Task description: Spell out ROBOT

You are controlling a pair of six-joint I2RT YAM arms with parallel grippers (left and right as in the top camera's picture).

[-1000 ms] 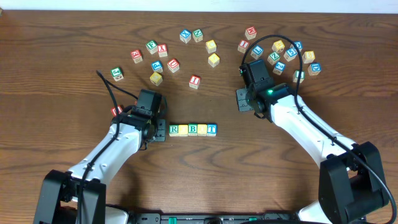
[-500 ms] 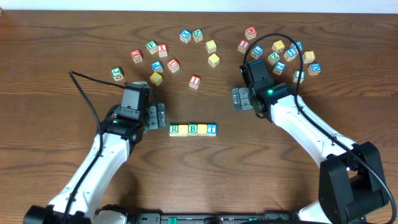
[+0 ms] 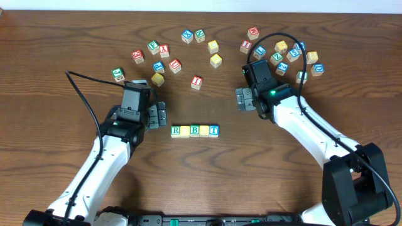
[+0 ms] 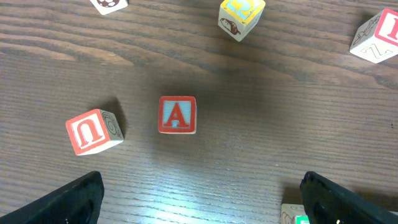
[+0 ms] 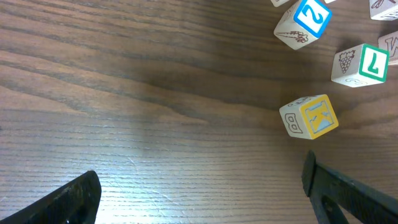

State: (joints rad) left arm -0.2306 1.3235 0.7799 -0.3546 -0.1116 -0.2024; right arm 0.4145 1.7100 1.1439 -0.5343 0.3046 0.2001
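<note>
The row of five cubes (image 3: 195, 130) lies on the desk (image 3: 207, 182) near the left gripper (image 3: 161, 117), at its 4 o'clock, and farther from the right gripper (image 3: 244, 100), at its 8 o'clock. The row's long axis runs 9 to 3 o'clock. It reads R cube (image 3: 176, 130), yellow cube (image 3: 185, 130), B cube (image 3: 195, 130), second yellow cube (image 3: 204, 130), T cube (image 3: 214, 130). Both grippers stand wide apart and hold nothing. The left wrist view shows a red A cube (image 4: 177, 115) and a U cube (image 4: 93, 130). The right wrist view shows a yellow K cube (image 5: 311, 116).

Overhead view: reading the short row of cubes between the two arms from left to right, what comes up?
R cube → first yellow-faced cube → B cube → second yellow-faced cube → T cube.
</note>
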